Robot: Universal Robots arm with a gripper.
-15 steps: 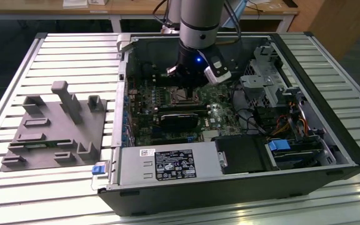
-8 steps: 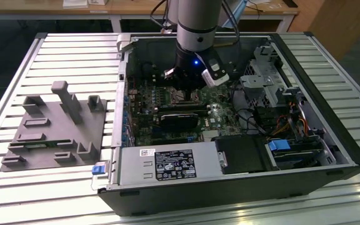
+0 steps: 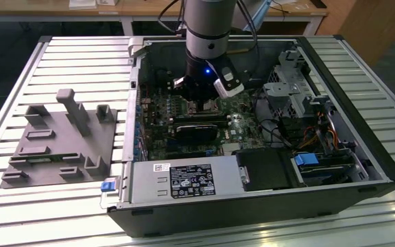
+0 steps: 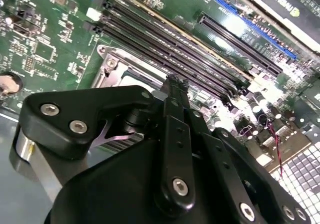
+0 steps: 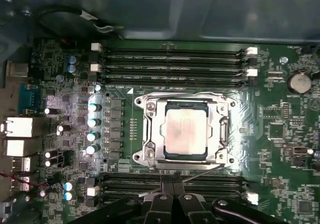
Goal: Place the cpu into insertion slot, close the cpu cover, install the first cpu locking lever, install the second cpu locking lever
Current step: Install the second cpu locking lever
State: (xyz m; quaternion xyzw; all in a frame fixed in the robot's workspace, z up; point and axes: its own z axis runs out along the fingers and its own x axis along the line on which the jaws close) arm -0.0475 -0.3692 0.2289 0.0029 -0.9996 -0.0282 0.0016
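- Silvery-grey cpu (image 5: 185, 132) sits in the insertion slot (image 5: 184, 156) on the green motherboard (image 5: 280, 134), framed by the cpu cover (image 5: 151, 134), which lies down around it.
- Its top shows no legible writing.
- Gripper (image 5: 172, 184) hovers just beside the socket, over the memory slots (image 5: 170, 63); fingers (image 5: 166, 191) pressed together, holding nothing.
- White labels on the power supply (image 3: 183, 180) are too small to read.

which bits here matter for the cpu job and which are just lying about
For the job:
- cpu, seated in the insertion slot
- cpu cover, down around it
- hand, beside the socket

Lying about:
- memory slots
- grey fixture block
- power supply
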